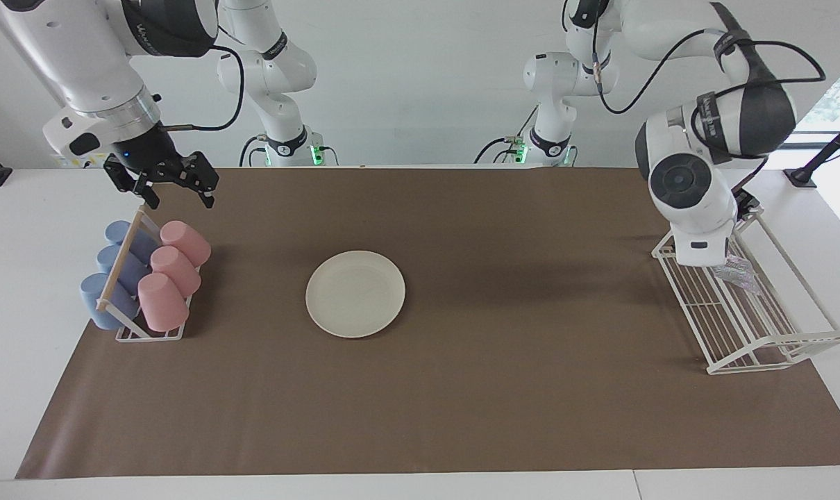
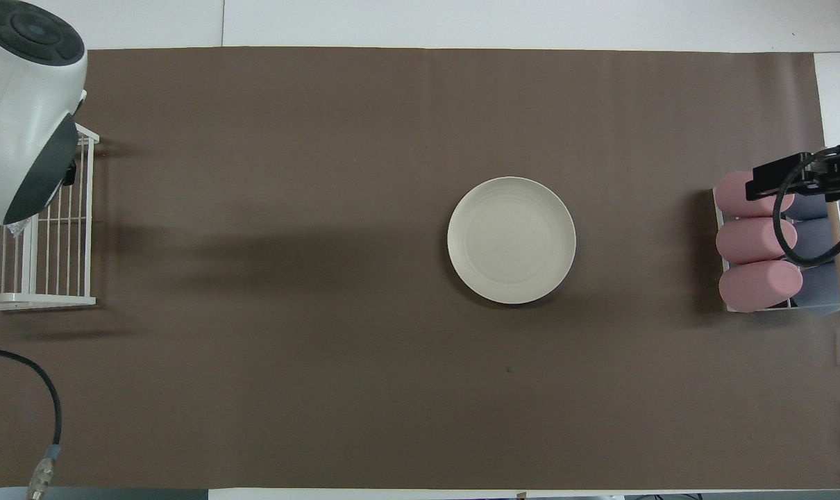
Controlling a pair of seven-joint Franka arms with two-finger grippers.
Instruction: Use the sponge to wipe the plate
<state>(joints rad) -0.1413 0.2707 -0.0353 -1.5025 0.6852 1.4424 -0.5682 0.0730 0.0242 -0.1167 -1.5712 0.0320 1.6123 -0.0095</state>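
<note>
The plate (image 1: pixel 355 294) lies flat and bare on the middle of the brown mat (image 1: pixel 462 403), with nothing touching it. The sponge (image 1: pixel 740 272) lies well apart from it, in the white wire rack (image 1: pixel 774 345) at the left arm's end of the table, partly covered by that arm's wrist; from overhead only a sliver of it shows under the arm. The left gripper (image 1: pixel 748 205) is wide open over the rack's end nearer the robots, almost wholly hidden by the wrist, so whether it touches the sponge cannot be told. The right gripper (image 1: pixel 179 200) hangs wide open and holding nothing over the near end of the cup rack (image 1: pixel 149 335) with its 3 pink cups (image 1: pixel 173 267) and 3 blue cups (image 1: pixel 107 281).
</note>
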